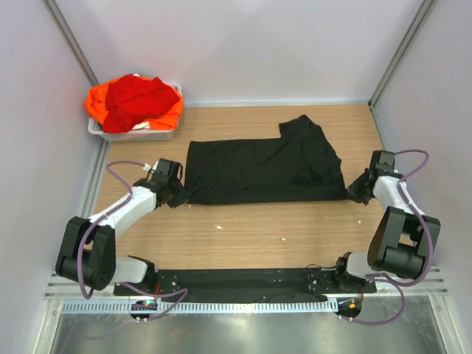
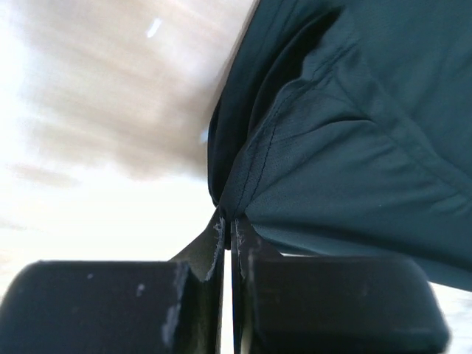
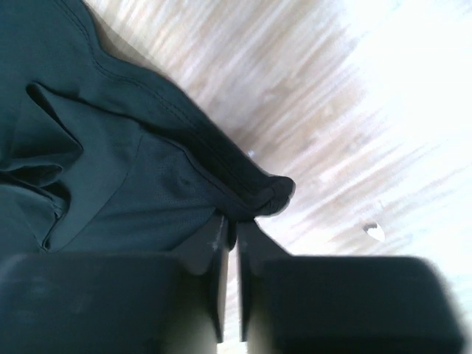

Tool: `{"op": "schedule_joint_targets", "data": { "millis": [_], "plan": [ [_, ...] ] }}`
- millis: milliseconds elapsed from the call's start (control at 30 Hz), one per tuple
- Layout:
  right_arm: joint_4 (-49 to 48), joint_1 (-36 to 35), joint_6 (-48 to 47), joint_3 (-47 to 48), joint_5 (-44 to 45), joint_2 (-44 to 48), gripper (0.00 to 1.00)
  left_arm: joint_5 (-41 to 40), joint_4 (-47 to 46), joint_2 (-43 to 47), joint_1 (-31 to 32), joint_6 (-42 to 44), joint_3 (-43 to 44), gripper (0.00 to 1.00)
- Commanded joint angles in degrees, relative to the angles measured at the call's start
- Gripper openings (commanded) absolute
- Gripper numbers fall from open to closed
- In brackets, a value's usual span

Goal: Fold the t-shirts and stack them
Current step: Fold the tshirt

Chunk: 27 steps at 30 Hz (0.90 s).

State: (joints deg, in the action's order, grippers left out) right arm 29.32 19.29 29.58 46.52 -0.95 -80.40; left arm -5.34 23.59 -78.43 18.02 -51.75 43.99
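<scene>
- Black t-shirt (image 1: 262, 169) lying spread on wooden table (image 1: 258, 236), right of white tub (image 1: 133, 135) and nearer arm bases.
- Red t-shirt (image 1: 136, 99) and orange t-shirt (image 1: 96, 103) sitting heaped inside tub.
- Left gripper (image 1: 179, 193) pinching near left shirt corner, fingers clamped on hem.
- Right gripper (image 1: 355, 193) clamping near corner farthest from tub, at ribbed edge.
- Cloth judged light, limp and sagging between holds.
- Doubled hem or seam likely resisting slip best.
- Both corners needing equal tension.
</scene>
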Motion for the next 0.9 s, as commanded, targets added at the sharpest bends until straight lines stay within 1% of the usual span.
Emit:
{"op": "schedule_joint_targets", "data": {
  "millis": [0, 33, 100, 133, 167, 200, 233, 267, 300, 333, 367, 400, 433, 467, 500, 533, 567, 600, 633, 667, 700, 733, 767, 800, 833, 867],
  "plan": [
    [1.79, 0.4, -0.58, -0.82, 3.59, 4.54, 0.16, -0.64, 3.47, 5.37, -0.18, -1.25, -4.34, 0.0],
    [2.66, 0.4, -0.67, -0.82, 3.94, 6.2, 0.3, -0.46, 3.74, 6.53, -0.18, -1.43, -5.22, 0.03],
    [3.98, 0.4, -0.93, -0.56, 4.64, 7.53, 0.41, -0.02, 4.87, 10.47, 0.0, -2.04, -7.76, 0.08],
    [4.25, 0.4, -1.02, -0.47, 4.82, 8.24, 0.62, -0.19, 5.32, 11.89, 0.08, -2.13, -8.56, 0.11],
    [4.69, 0.4, -1.19, -0.21, 4.82, 9.29, 0.71, -0.45, 5.84, 13.03, 0.17, -2.22, -9.35, 0.18],
    [5.04, 0.4, -1.19, 0.23, 4.99, 9.73, 0.77, -0.37, 6.81, 14.17, 0.17, -2.31, -10.58, 0.26],
    [5.83, 0.4, -1.28, 0.5, 4.91, 10.17, 0.83, -0.28, 7.34, 16.1, 0.17, -2.31, -11.11, 0.45],
    [6.27, 0.4, -1.37, 0.76, 4.91, 11.39, 0.85, -0.11, 7.86, 16.9, 0.17, -2.22, -11.46, 0.55],
    [6.45, 0.4, -1.63, 1.28, 3.86, 11.93, 0.86, 0.68, 9.44, 17.87, 0.17, -1.87, -11.55, 0.64],
    [6.71, 0.31, -2.16, 1.55, 3.16, 12.72, 0.86, 1.12, 10.32, 19.79, 0.17, -1.26, -11.21, 0.73],
    [6.71, 0.14, -2.42, 1.73, 2.02, 14.2, 0.86, 1.39, 11.38, 21.12, 0.17, -0.64, -10.68, 0.76],
    [6.45, -0.39, -2.86, 1.82, -1.13, 15.09, 0.86, 1.65, 14.43, 22.52, 0.26, 0.84, -8.5, 0.78],
    [6.45, -1.09, -3.39, 1.99, -2.46, 15.71, 0.85, 1.57, 16.2, 25.58, 0.26, 1.73, -7.17, 0.82],
    [6.28, -4.14, -3.65, 2.34, -3.35, 16.67, 0.85, 1.56, 18.22, 27.18, 0.35, 2.0, -5.86, 0.87],
    [6.19, -6.09, -3.74, 2.61, -3.18, 17.03, 0.83, 4.18, 18.15, 28.67, 0.35, 3.31, -4.1, 0.88],
    [5.93, -8.19, -3.31, 2.78, -2.66, 17.12, 0.81, 4.98, 18.68, 30.43, 0.35, 4.01, -2.26, 0.88],
    [5.75, -10.74, -2.87, 3.22, -2.13, 16.77, 0.79, 6.82, 22.07, 30.62, 0.35, 5.24, -0.06, 0.89],
    [5.4, -14.42, -2.43, 3.4, -1.34, 16.25, 0.72, 6.75, 24.2, 30.36, 0.35, 8.73, 2.39, 0.9],
    [5.05, -16.02, -1.56, 3.57, -0.29, 15.54, 0.67, 5.71, 26.57, 30.1, 0.35, 11.03, 7.99, 0.9],
    [4.0, -16.91, -1.29, 3.66, -0.45, 13.8, 0.55, 3.26, 30.85, 29.31, 0.35, 13.05, 10.39, 0.91],
    [3.29, -18.31, -0.85, 3.58, -0.46, 12.56, 0.5, -0.94, 32.46, 29.04, 0.35, 17.6, 12.85, 0.93],
    [2.68, -18.84, -0.58, 3.84, -0.37, 11.24, 0.46, -3.25, 33.09, 29.13, 0.35, 19.47, 14.79, 0.93],
    [2.15, -19.28, -0.41, 4.19, -0.28, 10.01, 0.42, -5.88, 32.92, 29.56, 0.35, 20.71, 14.9, 0.95],
    [1.27, -19.29, -0.32, 4.54, -0.19, 6.96, 0.37, -7.91, 32.92, 29.65, 0.44, 21.76, 14.99, 0.99],
    [0.92, -21.2, -0.14, 4.98, 0.24, 5.71, 0.34, -9.15, 32.92, 29.83, 0.35, 22.56, 15.25, 0.99],
    [0.39, -21.74, 0.03, 5.94, 0.42, 4.21, 0.29, -8.72, 31.79, 30.09, 0.35, 23.09, 14.82, 0.98]
  ]
}}
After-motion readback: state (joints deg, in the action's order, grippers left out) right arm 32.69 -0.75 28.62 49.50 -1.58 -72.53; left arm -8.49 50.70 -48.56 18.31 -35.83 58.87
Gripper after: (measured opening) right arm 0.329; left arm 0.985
